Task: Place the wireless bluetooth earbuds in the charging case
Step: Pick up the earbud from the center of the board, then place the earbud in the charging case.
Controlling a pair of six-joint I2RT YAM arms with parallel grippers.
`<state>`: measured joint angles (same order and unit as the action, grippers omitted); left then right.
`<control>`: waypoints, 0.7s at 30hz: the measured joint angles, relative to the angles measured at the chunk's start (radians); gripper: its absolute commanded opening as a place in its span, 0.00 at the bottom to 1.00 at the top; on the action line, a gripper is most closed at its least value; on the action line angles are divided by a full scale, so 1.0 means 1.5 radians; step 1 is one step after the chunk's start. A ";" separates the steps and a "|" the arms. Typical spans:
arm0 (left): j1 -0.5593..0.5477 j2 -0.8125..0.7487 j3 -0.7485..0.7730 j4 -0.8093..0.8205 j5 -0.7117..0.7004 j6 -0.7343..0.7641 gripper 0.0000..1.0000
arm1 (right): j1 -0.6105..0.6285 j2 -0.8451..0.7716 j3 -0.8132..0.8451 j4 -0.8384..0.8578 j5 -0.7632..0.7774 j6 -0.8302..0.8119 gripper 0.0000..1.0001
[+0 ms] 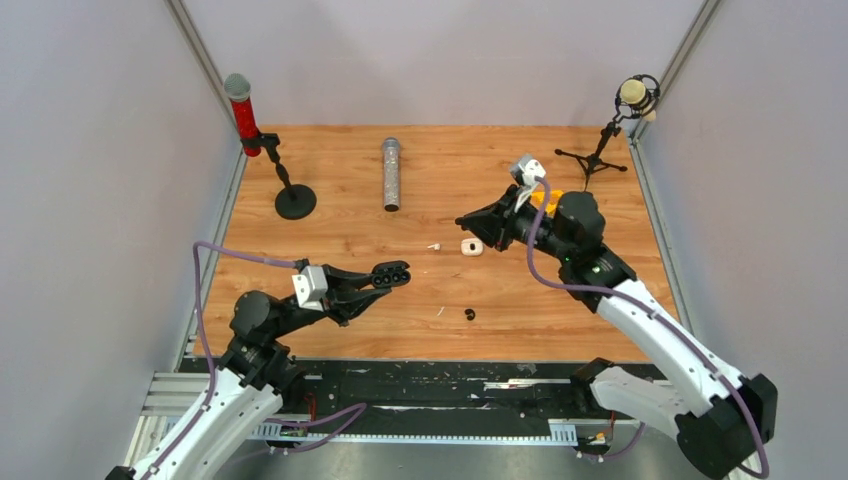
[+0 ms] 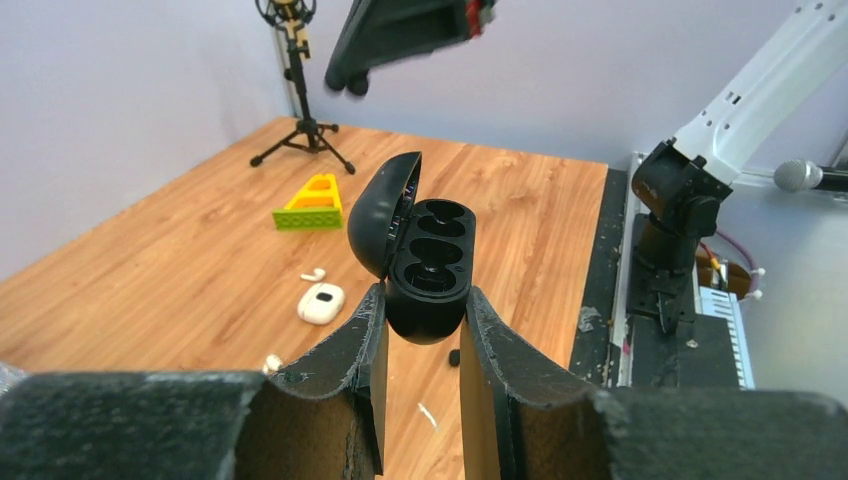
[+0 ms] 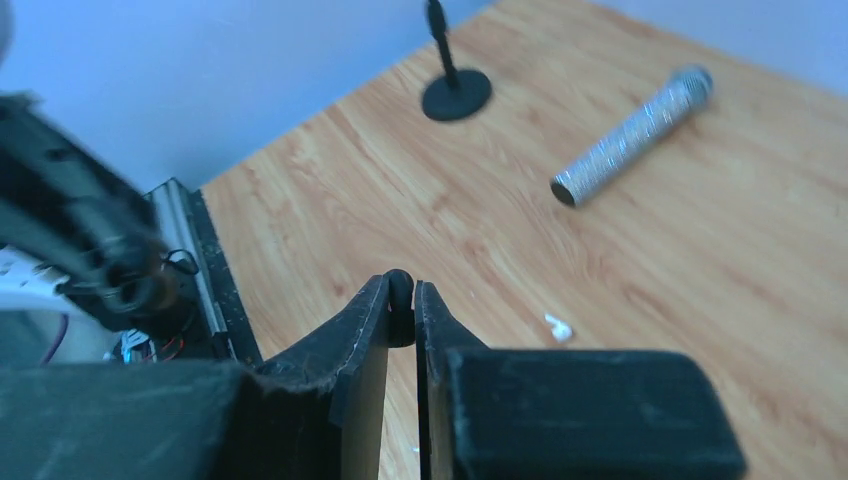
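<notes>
**Left gripper** (image 2: 423, 297): My fingers (image 2: 352, 345) are clamped on the lower shell of the black case (image 2: 430, 262), one on each side. I hold it raised over the table (image 1: 330, 225), at the front left.
- The lid (image 2: 385, 212) is swung open and stands nearly upright.
- Several wells are exposed, one behind the other. All read as dark hollows, and I cannot tell whether anything sits at the bottom.

**Right gripper** (image 3: 402, 297): My jaws are pinched almost together on a black earbud (image 3: 400, 285), whose small rounded body shows between the tips. This hand is lifted clear of the table. In the top view its tips sit just beside the white case (image 1: 472, 246).

**White case**: It lies flat near the table centre. From my left wrist it looks closed, so its contents are hidden.

**Loose parts on the table:**
- The white earbud (image 1: 433, 245) lies just left of the white case, not touching it.
- The loose black earbud (image 1: 470, 314) lies nearer my bases, with a white sliver (image 1: 440, 311) near it on the left.
- A small pale item (image 2: 270, 362) lies beside my left finger. I cannot tell what it is.

**Other items:** A silver mic (image 1: 391, 173) lies at the far centre, and a red mic (image 1: 240, 105) stands at the far left. A tripod mic (image 1: 637, 95) stands at the far right. A yellow-green block (image 2: 312, 203) lies beyond the white case.
</notes>
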<state>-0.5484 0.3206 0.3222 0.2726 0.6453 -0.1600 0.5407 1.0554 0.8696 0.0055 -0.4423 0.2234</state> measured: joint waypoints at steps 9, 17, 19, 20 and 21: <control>0.000 0.038 0.000 0.014 -0.004 -0.058 0.00 | 0.017 -0.048 -0.003 0.084 -0.223 -0.040 0.00; 0.000 0.038 0.000 0.031 -0.005 -0.070 0.00 | 0.107 0.049 0.022 0.149 -0.363 -0.014 0.00; 0.000 0.036 0.000 0.031 -0.005 -0.070 0.00 | 0.123 0.064 0.036 0.165 -0.381 -0.009 0.00; 0.000 0.035 0.000 0.031 -0.005 -0.071 0.00 | 0.130 0.070 0.045 0.172 -0.389 -0.007 0.00; 0.000 0.035 0.000 0.031 -0.005 -0.071 0.00 | 0.138 0.074 0.053 0.179 -0.393 -0.007 0.00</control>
<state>-0.5484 0.3725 0.3218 0.3187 0.6384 -0.2665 0.7479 1.1664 0.9493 0.2733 -1.0325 0.2131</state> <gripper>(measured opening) 0.325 0.141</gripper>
